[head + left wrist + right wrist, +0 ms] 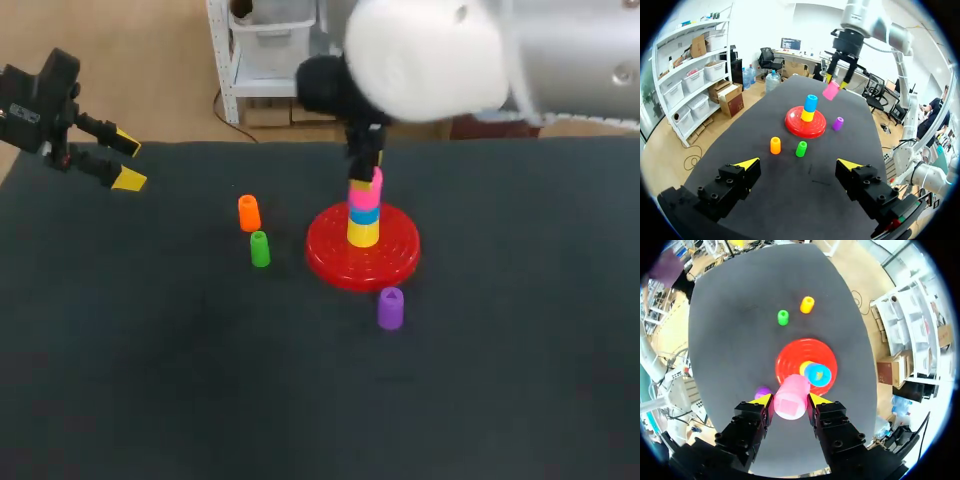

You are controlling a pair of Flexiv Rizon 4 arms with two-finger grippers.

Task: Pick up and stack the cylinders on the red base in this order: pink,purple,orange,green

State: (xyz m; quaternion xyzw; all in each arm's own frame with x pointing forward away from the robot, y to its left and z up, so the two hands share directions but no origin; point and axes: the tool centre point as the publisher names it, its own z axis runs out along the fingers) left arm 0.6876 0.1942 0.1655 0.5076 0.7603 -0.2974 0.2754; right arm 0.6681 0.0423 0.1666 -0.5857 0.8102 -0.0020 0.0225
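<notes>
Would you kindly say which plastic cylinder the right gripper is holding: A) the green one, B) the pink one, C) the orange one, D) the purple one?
B: the right gripper is shut on the pink plastic cylinder; the purple cylinder, green cylinder and orange cylinder stand on the black table.

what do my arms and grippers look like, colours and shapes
The left gripper and right gripper look alike: blocky black bodies dotted with bolt heads, each with two fingers ending in bright yellow wedge tips. The right arm is smooth and rounded, white and silver-grey, turning black at the wrist. The left arm's links are out of view.
</notes>
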